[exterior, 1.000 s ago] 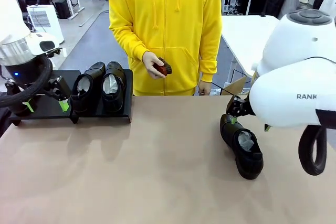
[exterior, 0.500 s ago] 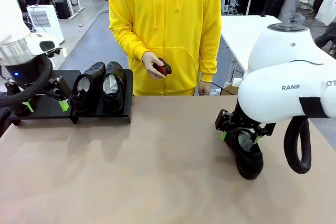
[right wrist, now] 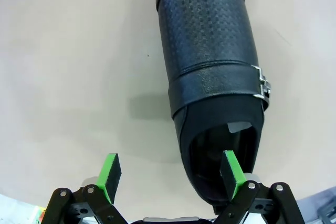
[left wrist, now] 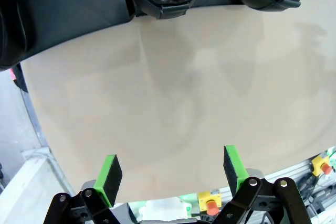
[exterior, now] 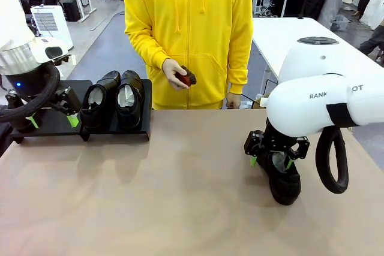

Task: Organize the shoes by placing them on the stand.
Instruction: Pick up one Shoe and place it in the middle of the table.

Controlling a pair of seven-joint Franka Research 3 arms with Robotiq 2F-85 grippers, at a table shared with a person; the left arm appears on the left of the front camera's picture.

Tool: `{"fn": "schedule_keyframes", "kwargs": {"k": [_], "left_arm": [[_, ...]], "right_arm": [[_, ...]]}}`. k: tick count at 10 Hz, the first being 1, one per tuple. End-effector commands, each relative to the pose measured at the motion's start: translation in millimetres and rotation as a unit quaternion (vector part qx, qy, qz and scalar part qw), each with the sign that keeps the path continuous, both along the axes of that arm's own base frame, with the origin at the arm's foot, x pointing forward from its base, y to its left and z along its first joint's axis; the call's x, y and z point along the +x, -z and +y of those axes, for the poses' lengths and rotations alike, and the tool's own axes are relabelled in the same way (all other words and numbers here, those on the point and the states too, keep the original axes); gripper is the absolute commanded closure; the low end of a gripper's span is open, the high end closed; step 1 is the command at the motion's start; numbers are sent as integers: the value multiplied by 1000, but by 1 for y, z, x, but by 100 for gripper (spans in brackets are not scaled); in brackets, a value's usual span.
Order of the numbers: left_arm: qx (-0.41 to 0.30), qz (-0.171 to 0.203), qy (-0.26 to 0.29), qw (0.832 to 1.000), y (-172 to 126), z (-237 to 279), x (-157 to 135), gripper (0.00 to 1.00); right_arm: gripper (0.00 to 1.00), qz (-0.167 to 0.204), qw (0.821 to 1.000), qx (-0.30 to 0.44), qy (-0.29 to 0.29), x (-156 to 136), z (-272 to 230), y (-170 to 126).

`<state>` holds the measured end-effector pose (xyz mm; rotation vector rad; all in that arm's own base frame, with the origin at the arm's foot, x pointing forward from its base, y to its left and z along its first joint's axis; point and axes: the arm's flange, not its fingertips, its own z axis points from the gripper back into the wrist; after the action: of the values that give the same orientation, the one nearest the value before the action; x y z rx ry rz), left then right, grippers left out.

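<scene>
Three glossy black leather shoes [exterior: 114, 100] rest on the matte black stand [exterior: 48, 121]; a fourth shoe [exterior: 282, 175] lies well apart, under the unclenched right gripper [exterior: 271, 162], which should straddle its heel evenly. Left gripper [exterior: 51, 119] open.

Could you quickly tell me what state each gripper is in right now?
Left gripper: open, holding nothing, beside the stand.
Right gripper: open, over the heel of the shoe, not gripping it.

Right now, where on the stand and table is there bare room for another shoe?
The stand is bare between its leftmost shoe and the other two, though the left claw hangs there. The table lies bare between stand and lone shoe, where the right claw crowds.
</scene>
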<state>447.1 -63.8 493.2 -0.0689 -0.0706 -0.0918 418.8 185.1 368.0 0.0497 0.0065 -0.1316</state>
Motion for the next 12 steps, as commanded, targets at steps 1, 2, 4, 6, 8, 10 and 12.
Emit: {"fn": "schedule_keyframes", "kwargs": {"k": [1, 2, 4, 6, 8, 10, 12], "left_arm": [[-1, -4, 1, 1000, 1, 2, 0, 0], [-1, -4, 1, 1000, 1, 2, 0, 0], [-1, -4, 1, 1000, 1, 2, 0, 0], [-1, -4, 1, 1000, 1, 2, 0, 0], [-1, -4, 1, 1000, 1, 2, 0, 0], [-1, -4, 1, 1000, 1, 2, 0, 0], [-1, -4, 1, 1000, 1, 2, 0, 0]], "right_arm": [[0, -2, 1000, 5, -11, 12, 6, 1], [0, 2, 1000, -1, -14, 15, 9, 6], [0, 16, 1000, -13, -18, 19, 12, 16], [0, 22, 1000, -13, -17, 24, 13, 24], [0, 22, 999, -9, -21, 26, 13, 26], [33, 26, 999, -10, -25, 25, 12, 27], [73, 33, 999, -18, -31, 25, 12, 28]]}}
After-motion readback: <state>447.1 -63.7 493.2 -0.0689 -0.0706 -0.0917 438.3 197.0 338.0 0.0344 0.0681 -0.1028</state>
